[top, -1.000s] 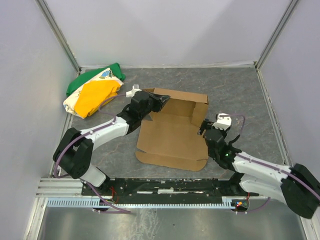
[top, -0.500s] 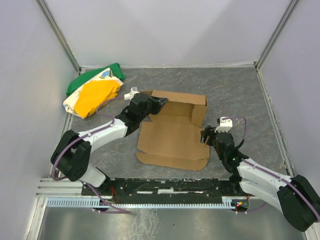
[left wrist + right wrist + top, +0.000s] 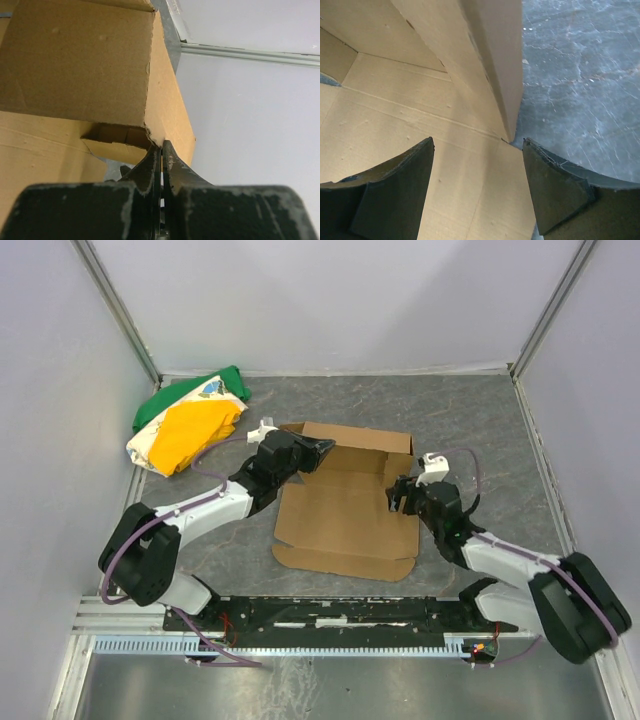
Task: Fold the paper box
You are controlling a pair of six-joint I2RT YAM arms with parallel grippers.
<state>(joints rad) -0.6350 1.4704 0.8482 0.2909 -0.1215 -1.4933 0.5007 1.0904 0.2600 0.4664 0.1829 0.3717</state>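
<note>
Cardboard, plain brown corrugated stuff, so the paper box should be light and fairly stiff across the panels, but floppy along the creases. It'll bend where it's scored and probably spring back if you let go early. Not fragile as such, though the edges look a bit torn at the corners, so I wouldn't yank on it. The surface looks dry, not slippery.

Best places to take hold, I'd say, are the free edges of the flaps near a crease, not the middle of a panel.

It's sitting mid-table, mostly flat, between the two arms. The back wall is raised along the far edge and a short side flap stands up on the right. The inside faces up, and the flat part with the tabbed edge points back toward the arm bases. The raised wall's long axis runs left to right, a little skewed.

Left claw is clamped shut and looks to be pinching the left corner of that back wall. Right claw is spread wide, just short of the upright side flap and holding nothing yet.
</note>
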